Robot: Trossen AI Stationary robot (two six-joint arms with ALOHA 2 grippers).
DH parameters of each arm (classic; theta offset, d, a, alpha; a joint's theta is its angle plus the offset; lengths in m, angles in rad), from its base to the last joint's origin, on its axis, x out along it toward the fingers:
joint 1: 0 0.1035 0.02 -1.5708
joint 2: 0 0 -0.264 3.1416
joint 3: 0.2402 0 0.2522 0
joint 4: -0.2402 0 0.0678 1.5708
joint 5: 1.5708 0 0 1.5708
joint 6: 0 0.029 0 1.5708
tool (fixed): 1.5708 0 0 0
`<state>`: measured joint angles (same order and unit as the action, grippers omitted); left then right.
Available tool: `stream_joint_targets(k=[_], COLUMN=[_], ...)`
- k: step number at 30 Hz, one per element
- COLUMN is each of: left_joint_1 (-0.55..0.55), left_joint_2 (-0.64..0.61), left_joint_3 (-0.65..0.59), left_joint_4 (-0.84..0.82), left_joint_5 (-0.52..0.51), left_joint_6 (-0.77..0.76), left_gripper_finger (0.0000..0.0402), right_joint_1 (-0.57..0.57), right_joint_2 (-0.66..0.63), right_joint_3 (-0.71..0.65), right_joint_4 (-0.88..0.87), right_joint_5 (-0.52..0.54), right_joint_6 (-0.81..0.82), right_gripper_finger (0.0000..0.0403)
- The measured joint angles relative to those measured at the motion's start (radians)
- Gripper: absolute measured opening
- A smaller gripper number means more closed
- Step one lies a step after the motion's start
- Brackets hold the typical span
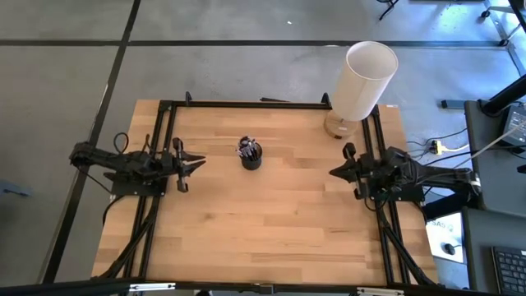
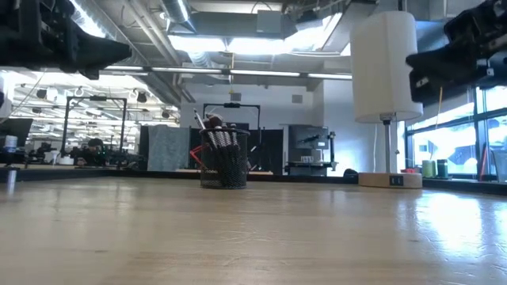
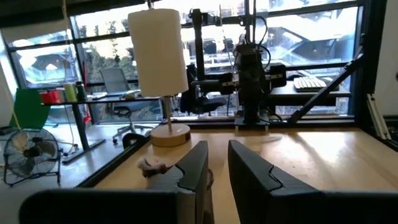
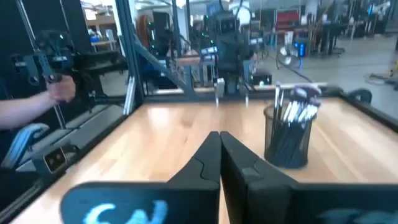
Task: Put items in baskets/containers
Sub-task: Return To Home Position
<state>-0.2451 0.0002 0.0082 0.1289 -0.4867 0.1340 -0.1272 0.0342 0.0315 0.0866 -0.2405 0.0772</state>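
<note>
The black mesh cup [image 1: 251, 157] stands upright on its base near the table's middle, toward the far side, and shows in the low view [image 2: 224, 159] and the right wrist view [image 4: 288, 137]. Several dark-handled brushes [image 1: 247, 146] stand in it, tips up [image 4: 297, 99]. In the left wrist view my own fingers hide most of it; only a pale brush tip [image 3: 152, 165] peeks out. My left gripper [image 1: 200, 161] hovers at the cup's left, raised off the table, fingers slightly apart [image 3: 217, 163]. My right gripper [image 1: 333, 172] hovers at the cup's right, fingers together [image 4: 219, 149].
A tall white cylinder lamp [image 1: 362, 80] on a round wooden base [image 1: 339, 126] stands at the table's far right corner. A black frame rail [image 1: 263, 104] runs along the table's edges. A person's hand and bare forearm show beyond the table in the right wrist view.
</note>
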Motion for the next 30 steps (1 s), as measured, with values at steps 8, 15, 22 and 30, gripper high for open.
stream_joint_targets(k=[8,15,22,30], left_joint_1=[0.068,0.072,0.072,0.072], left_joint_2=[0.002,0.023,0.03,0.031], left_joint_3=[0.0,0.0,0.0,0.0], left_joint_4=[-0.073,-0.074,-0.074,-0.074], left_joint_5=[0.159,0.179,0.176,0.175], left_joint_6=[-0.099,-0.088,-0.095,-0.095], left_gripper_finger=[0.0058,0.0058,0.0058,0.0058], right_joint_1=[0.0,0.0,0.0,0.0], right_joint_2=[-0.01,-0.002,0.003,0.003], right_joint_3=[-0.026,-0.026,-0.026,-0.026], right_joint_4=[-0.021,-0.046,-0.059,-0.059], right_joint_5=[0.01,0.09,0.161,0.161], right_joint_6=[0.01,-0.007,-0.006,-0.006], right_gripper_finger=[0.0004,0.0022,0.003,0.0031])
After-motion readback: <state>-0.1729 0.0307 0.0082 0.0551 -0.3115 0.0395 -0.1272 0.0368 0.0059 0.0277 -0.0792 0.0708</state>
